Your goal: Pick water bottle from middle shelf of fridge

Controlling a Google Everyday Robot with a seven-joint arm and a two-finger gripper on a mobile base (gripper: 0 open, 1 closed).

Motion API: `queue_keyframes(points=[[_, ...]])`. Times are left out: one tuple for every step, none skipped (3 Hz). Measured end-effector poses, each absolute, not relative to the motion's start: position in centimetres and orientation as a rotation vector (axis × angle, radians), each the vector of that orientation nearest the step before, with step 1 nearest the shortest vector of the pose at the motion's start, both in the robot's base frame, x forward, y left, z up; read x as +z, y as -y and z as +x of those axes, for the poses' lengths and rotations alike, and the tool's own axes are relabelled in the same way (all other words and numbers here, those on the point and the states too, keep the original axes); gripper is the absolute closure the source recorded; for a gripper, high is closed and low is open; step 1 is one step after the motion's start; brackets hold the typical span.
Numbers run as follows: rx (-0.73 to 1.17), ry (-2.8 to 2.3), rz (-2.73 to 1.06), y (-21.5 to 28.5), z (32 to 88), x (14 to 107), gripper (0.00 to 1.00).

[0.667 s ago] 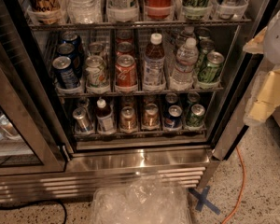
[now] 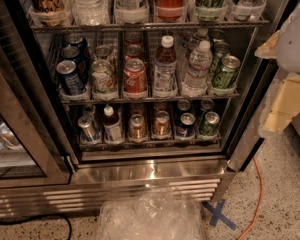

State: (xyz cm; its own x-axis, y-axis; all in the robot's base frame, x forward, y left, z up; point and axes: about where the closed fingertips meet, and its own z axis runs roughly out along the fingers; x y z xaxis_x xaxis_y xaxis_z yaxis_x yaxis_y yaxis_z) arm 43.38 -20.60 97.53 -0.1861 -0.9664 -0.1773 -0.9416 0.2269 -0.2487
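Observation:
The fridge [image 2: 140,171] stands open in front of me. Its middle shelf [image 2: 150,99] holds lanes of blue, white, red and green cans. The water bottle [image 2: 196,68], clear and ribbed with a white cap, stands in the second lane from the right, at the front, upright. To its left stands a white-capped bottle of brown drink [image 2: 164,66]; to its right is a green can [image 2: 224,73]. My gripper [image 2: 284,106], white and cream, hangs at the right edge of the view, outside the fridge, to the right of the water bottle and a little lower.
The upper rack [image 2: 150,25] carries mostly cans and a clear bottle; the lower rack [image 2: 150,140] carries small cans and a small bottle. The dark door frame [image 2: 27,129] is at the left. Crumpled clear plastic [image 2: 152,216], an orange cable [image 2: 257,199] and a blue tape cross [image 2: 220,215] lie on the floor.

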Motion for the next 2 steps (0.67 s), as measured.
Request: queue_keyframes(points=[[-0.058, -2.155, -1.799, 18.1, 42.9, 97.0, 0.0], [0.106, -2.066, -1.734, 14.8, 43.1, 96.0, 0.0]])
